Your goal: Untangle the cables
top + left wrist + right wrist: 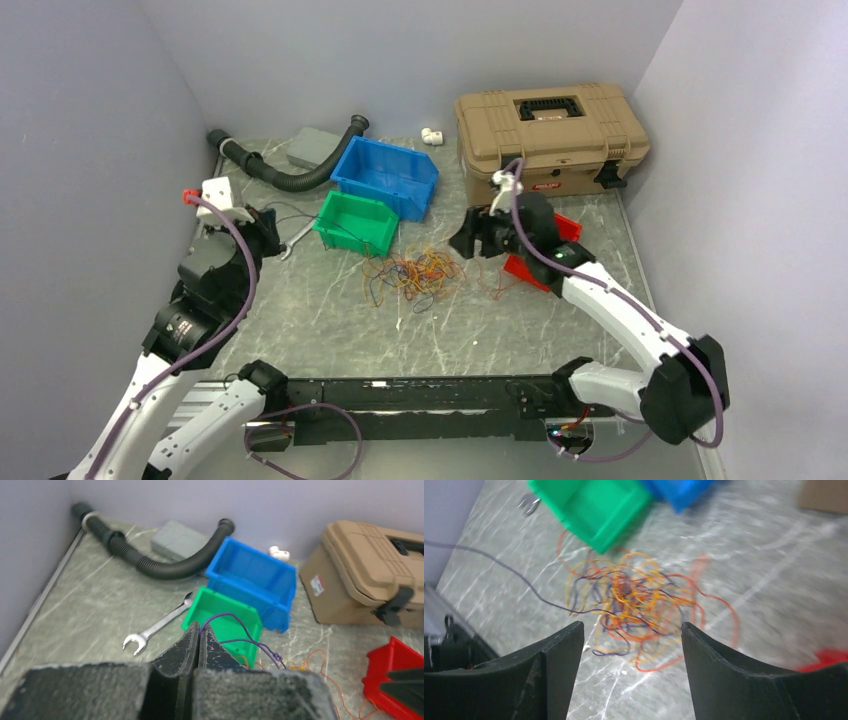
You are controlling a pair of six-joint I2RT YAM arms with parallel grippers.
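On the left side, left gripper [198, 630]: fingers pressed together, pinching a dark purple cable [225, 613] that loops up out of the tips and trails off right, toward the pile.
Right gripper [631, 626]: jaws wide apart, holding nothing and touching nothing, raised above the table [330, 320].
Cables [418, 275]: a loose tangle of orange, red, yellow and dark strands lying flat on the marbled top, about mid-table.
Cables relative to right gripper: in the wrist view the tangle sits just beyond and between the open fingers, below them.
Cables relative to left gripper: well apart to its right, joined to it only by the one pinched strand.
Far edge of tangle: green bin [355, 222] just beside it, blue bin [385, 175] behind that.
Right edge: red bin [520, 268] near, partly hidden by the right arm; tan case [550, 135] at the back.
Left edge: wrench [157, 625] beside the green bin, black hose [290, 175] along the back corner.
Open room: bare marble between the tangle and the arm bases.
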